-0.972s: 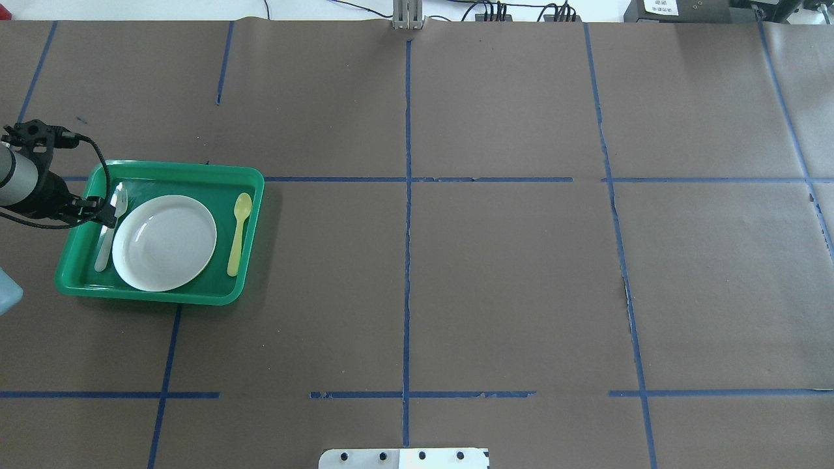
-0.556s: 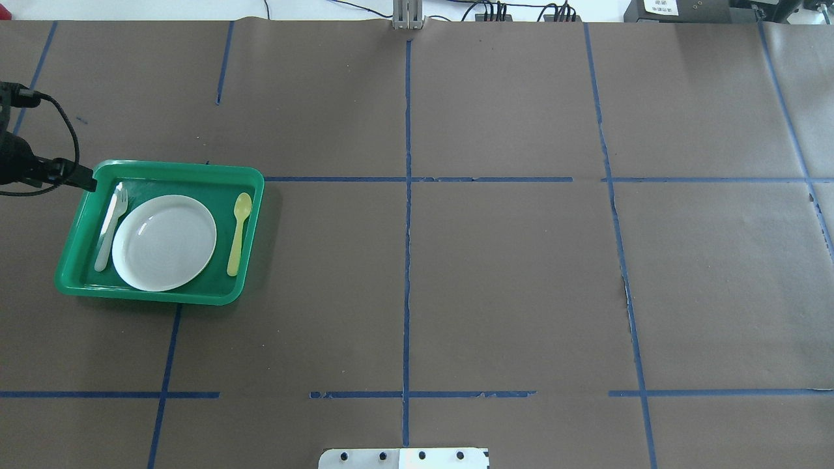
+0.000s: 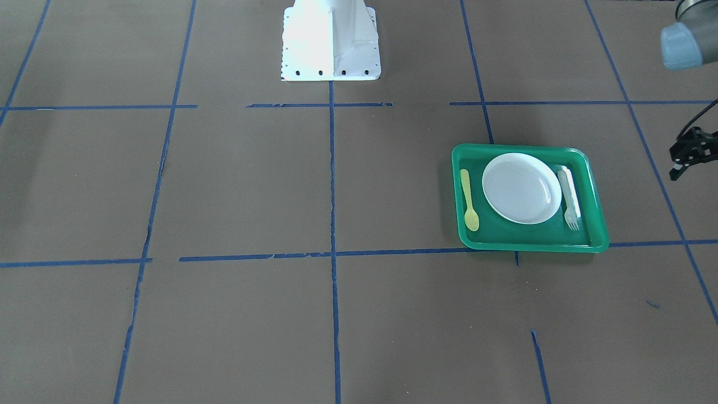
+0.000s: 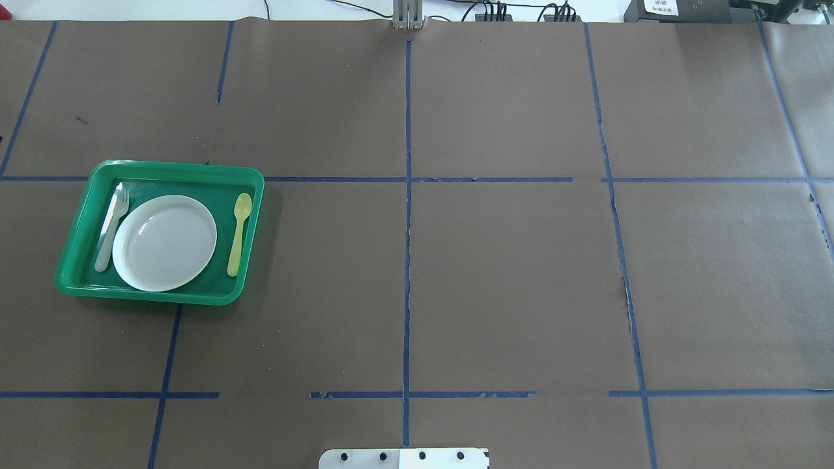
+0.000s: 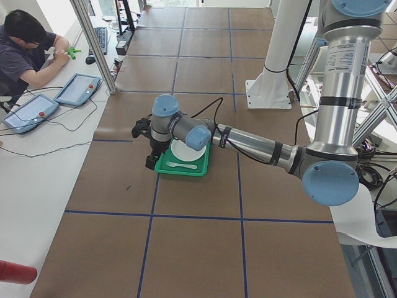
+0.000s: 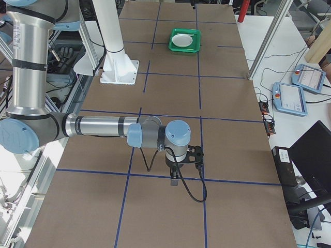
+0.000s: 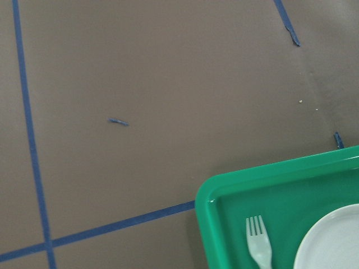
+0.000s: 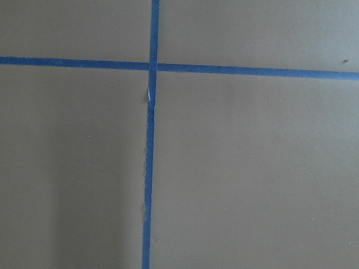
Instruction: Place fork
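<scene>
The pale plastic fork (image 4: 112, 227) lies in the green tray (image 4: 78, 281), along the left side of the white plate (image 4: 164, 242). It also shows in the front view (image 3: 569, 199) and the left wrist view (image 7: 259, 246). My left gripper (image 3: 694, 165) hangs empty off the tray's outer side, above the table, and looks open; it is partly cut off by the frame edge. It is out of the overhead view. My right gripper (image 6: 176, 178) shows only in the right side view, far from the tray, and it is open.
A yellow spoon (image 4: 238, 233) lies in the tray on the plate's other side. The white robot base (image 3: 330, 42) stands at the table's near middle. Blue tape lines cross the brown table cover (image 4: 508, 280).
My left gripper has drawn back from over the fork, off to the left and out of the overhead view. The fork stays in the tray beside the plate.
</scene>
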Robot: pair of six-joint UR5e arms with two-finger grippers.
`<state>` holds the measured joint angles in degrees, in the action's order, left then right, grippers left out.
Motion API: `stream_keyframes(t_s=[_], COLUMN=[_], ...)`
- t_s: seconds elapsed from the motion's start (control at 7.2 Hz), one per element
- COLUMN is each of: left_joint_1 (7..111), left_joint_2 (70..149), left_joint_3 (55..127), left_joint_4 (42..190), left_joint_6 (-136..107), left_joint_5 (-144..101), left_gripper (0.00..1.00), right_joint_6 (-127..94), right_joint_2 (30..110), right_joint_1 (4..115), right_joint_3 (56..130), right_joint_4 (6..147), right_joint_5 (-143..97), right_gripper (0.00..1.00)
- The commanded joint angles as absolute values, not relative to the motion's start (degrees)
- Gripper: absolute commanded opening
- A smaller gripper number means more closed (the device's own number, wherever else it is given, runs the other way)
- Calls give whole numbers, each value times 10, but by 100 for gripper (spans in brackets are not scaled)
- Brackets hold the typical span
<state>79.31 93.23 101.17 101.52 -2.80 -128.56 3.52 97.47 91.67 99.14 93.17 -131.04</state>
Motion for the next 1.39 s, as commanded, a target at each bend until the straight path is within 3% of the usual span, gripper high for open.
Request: stream_keyframes(t_s=[0.0,0.42,1.25], left_joint_1=[893,899,904], left_joint_2=[932,905,884], left_joint_3=[984,921,924], left_joint_4=[888,867,867], left_joint_6=[118,116,114], left_joint_5=[-1338,-1340,-1338], left_gripper=[100,100,100], right_joint_6=[35,34,35], right_joint_2=[975,975,975], right_joint_1=[917,917,917], right_joint_3=[991,991,991], right_joint_4=[932,932,932], right_joint_5=[-1310,-1310,-1310], right_gripper=[100,100,100])
